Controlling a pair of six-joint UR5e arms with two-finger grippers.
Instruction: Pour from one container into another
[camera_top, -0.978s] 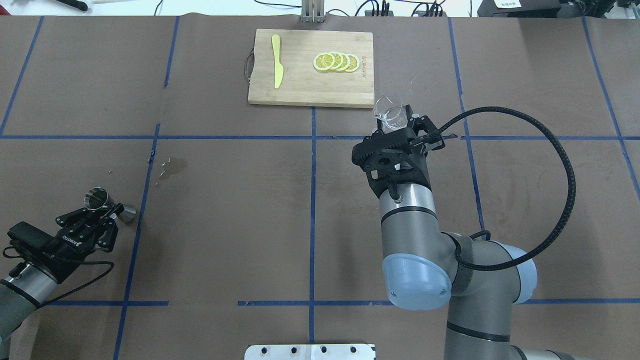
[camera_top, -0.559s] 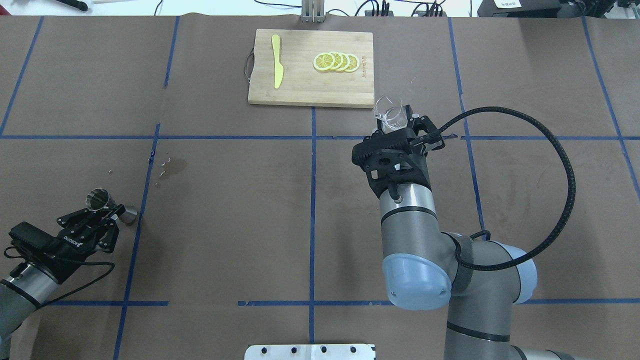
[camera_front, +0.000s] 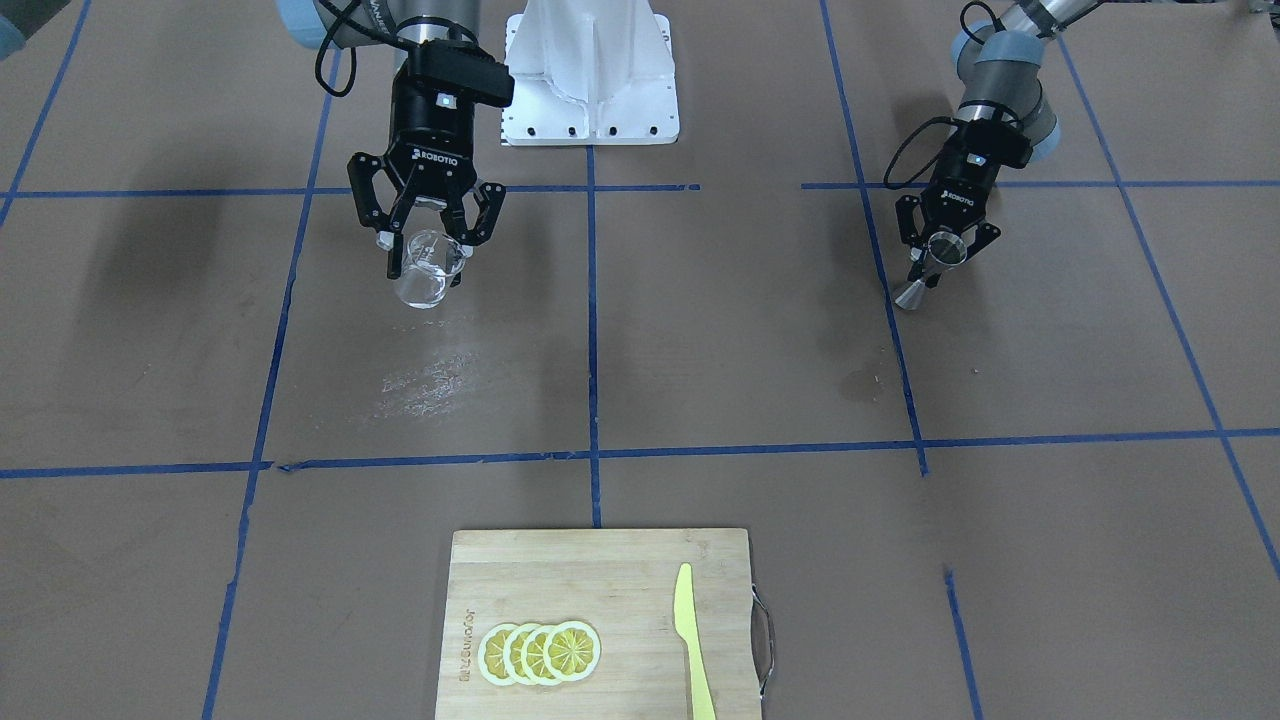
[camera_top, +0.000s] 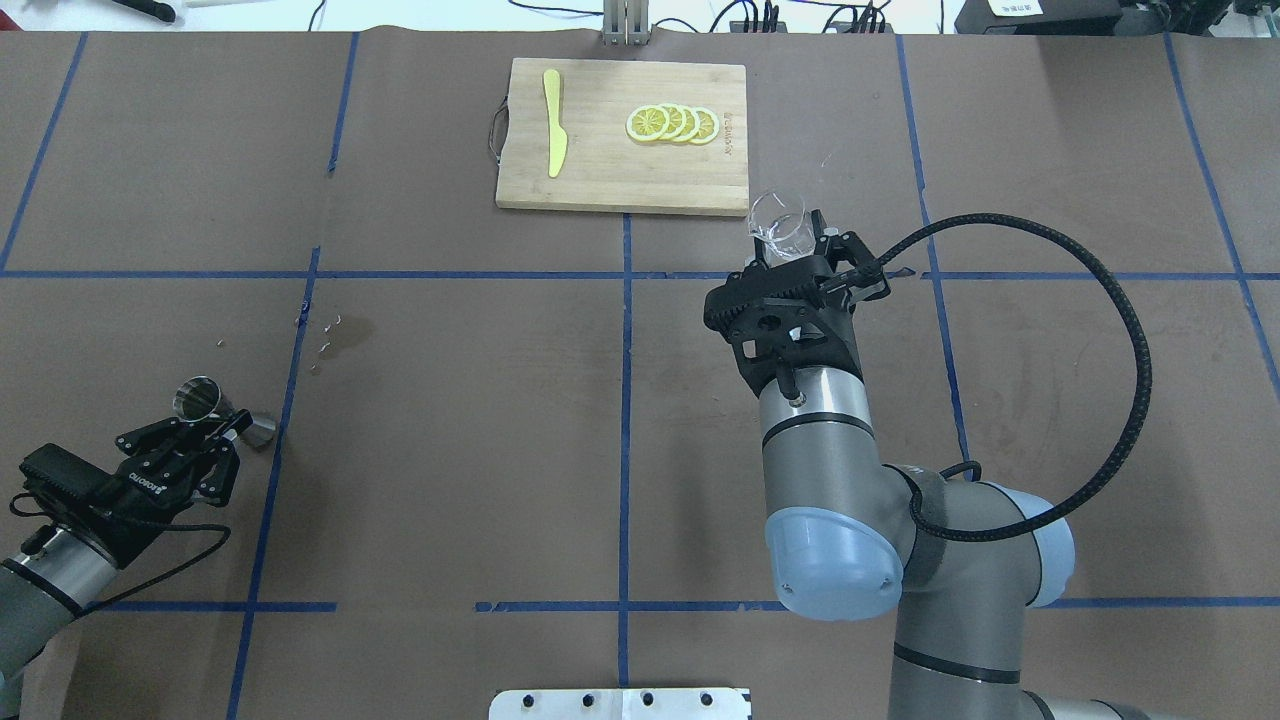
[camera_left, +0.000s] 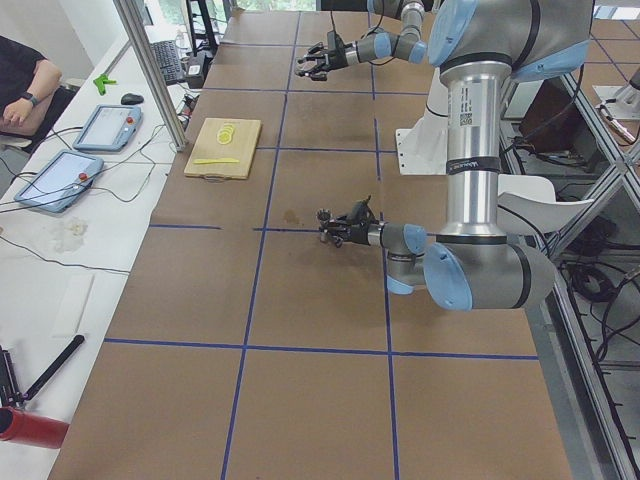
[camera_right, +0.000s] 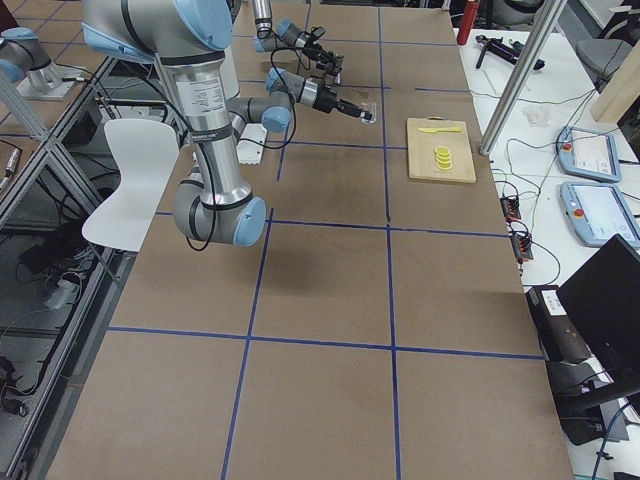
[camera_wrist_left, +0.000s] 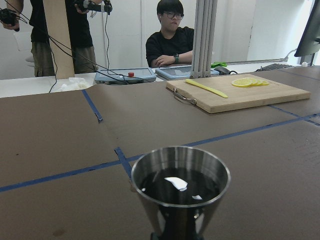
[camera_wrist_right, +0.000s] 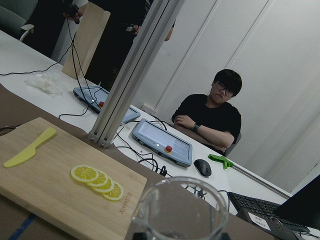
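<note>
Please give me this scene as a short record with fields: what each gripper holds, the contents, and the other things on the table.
right gripper: shut on the glass cup, held above the table
left gripper: shut on the jigger
jigger contents: dark liquid
cup contents: cannot tell
containers: far apart, at opposite sides of the table
also there: cutting board with lemon slices and a yellow knife
</note>
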